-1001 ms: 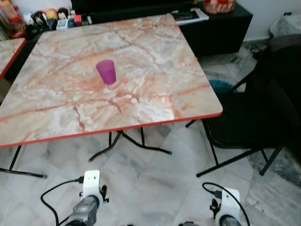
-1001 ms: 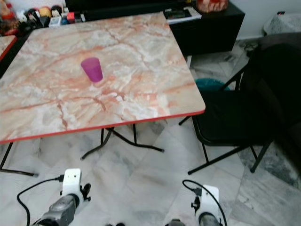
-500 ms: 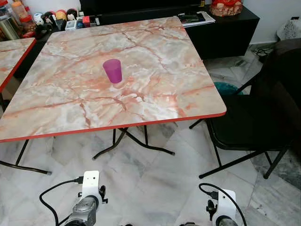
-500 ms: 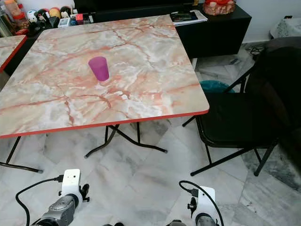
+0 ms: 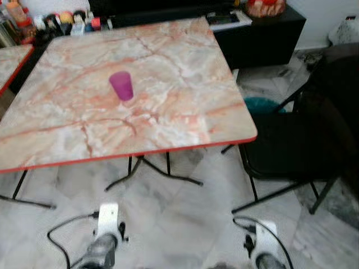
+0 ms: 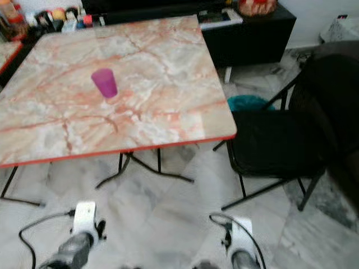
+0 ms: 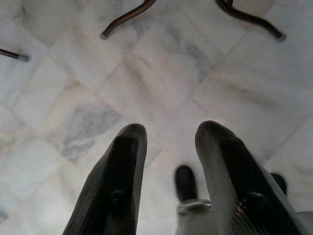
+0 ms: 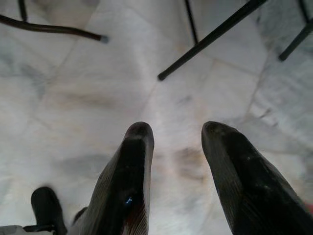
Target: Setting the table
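A purple plastic cup (image 5: 121, 86) stands upright near the middle of a square marble-patterned table (image 5: 185, 120) with a red edge. Both arms hang low in front of me, their wrists at the bottom of the head views. In the left wrist view my left gripper (image 7: 166, 134) is open over the pale floor tiles, nothing between its fingers. My right gripper (image 8: 177, 132) is open too, above the floor near the chair's legs.
A black folding chair (image 5: 291, 148) stands at the table's right side. A black cabinet (image 5: 263, 31) with papers and a red item is behind. Small bottles and figures (image 5: 56, 22) line the far left. A second table's corner (image 5: 11, 61) shows at the left.
The whole picture has shifted and blurred, so the camera has moved; the table now sits a little further left in view. The cup looks unchanged, but both hanging arms have shifted.
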`<state>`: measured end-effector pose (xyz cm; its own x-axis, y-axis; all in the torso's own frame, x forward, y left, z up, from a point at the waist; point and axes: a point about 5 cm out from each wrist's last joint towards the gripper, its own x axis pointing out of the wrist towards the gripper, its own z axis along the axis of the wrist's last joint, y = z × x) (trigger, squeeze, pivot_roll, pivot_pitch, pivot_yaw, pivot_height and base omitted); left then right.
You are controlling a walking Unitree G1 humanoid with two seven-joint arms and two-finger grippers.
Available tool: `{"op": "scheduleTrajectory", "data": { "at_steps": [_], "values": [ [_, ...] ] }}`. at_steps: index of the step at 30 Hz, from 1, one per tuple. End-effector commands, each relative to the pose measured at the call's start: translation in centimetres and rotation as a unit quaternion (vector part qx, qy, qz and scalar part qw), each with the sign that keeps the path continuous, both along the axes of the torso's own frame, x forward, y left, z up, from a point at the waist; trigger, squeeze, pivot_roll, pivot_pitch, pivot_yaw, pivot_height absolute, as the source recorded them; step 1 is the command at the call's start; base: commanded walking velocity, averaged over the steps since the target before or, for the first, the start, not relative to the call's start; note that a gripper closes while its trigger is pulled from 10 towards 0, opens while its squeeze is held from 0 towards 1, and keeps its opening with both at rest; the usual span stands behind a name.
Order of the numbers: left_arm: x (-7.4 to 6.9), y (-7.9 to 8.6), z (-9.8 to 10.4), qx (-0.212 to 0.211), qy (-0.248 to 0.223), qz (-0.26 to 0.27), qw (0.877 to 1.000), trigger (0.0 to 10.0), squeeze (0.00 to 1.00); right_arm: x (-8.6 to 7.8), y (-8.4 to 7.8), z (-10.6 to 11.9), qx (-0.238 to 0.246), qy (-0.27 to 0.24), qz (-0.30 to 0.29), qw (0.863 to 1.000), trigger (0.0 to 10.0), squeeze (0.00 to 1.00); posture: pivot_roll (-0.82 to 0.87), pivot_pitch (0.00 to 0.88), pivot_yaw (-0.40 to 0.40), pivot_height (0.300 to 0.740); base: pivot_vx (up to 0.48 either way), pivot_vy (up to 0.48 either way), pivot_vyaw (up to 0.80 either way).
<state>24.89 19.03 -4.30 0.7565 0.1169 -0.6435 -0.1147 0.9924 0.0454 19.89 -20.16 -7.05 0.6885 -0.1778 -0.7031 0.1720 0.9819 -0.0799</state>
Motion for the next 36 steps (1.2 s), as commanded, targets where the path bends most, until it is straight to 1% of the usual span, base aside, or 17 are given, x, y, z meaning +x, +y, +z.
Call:
{"op": "scheduleTrajectory", "data": {
  "at_steps": [1,5,11,15,19,32,36],
  "values": [
    [-0.73,0.87,-0.39,0.005,0.010,0.016,1.000,10.0,0.00,-0.64,0.63,-0.48,0.010,0.013,-0.002,1.000,10.0,0.00,-0.15,0.139,0.064,0.740,0.000,0.000,0.00],
    [-0.70,0.94,-0.36,0.004,0.010,0.017,1.000,10.0,0.00,-0.64,0.59,-0.48,0.012,0.014,-0.004,1.000,10.0,0.00,-0.15,0.144,0.064,0.740,0.000,0.000,0.00],
    [-0.60,0.91,-0.29,0.004,0.008,0.016,1.000,10.0,0.00,-0.49,0.42,-0.37,0.001,0.012,0.006,1.000,10.0,0.00,-0.16,0.152,0.065,0.740,0.000,0.000,0.00],
    [-0.59,0.91,-0.29,0.004,0.008,0.016,1.000,10.0,0.00,-0.48,0.47,-0.36,0.001,0.010,0.006,1.000,10.0,0.00,-0.15,0.155,0.064,0.740,0.293,0.000,0.72],
    [-0.60,0.92,-0.29,0.003,0.008,0.017,1.000,10.0,0.00,-0.52,0.49,-0.39,0.011,0.009,-0.010,1.000,10.0,0.00,-0.15,0.157,0.063,0.740,0.324,0.000,0.00],
    [-0.55,0.78,-0.27,-0.004,0.006,0.017,1.000,10.0,0.00,-0.09,1.20,-0.26,0.008,0.005,-0.007,1.000,10.0,0.00,-0.15,0.155,0.061,0.740,0.325,0.000,0.00],
    [-0.53,0.74,-0.26,-0.007,0.005,0.015,1.000,10.0,0.00,-0.15,1.08,-0.28,0.006,0.006,-0.008,1.000,10.0,0.00,-0.14,0.153,0.060,0.740,0.067,0.000,0.00]
  ]
}}
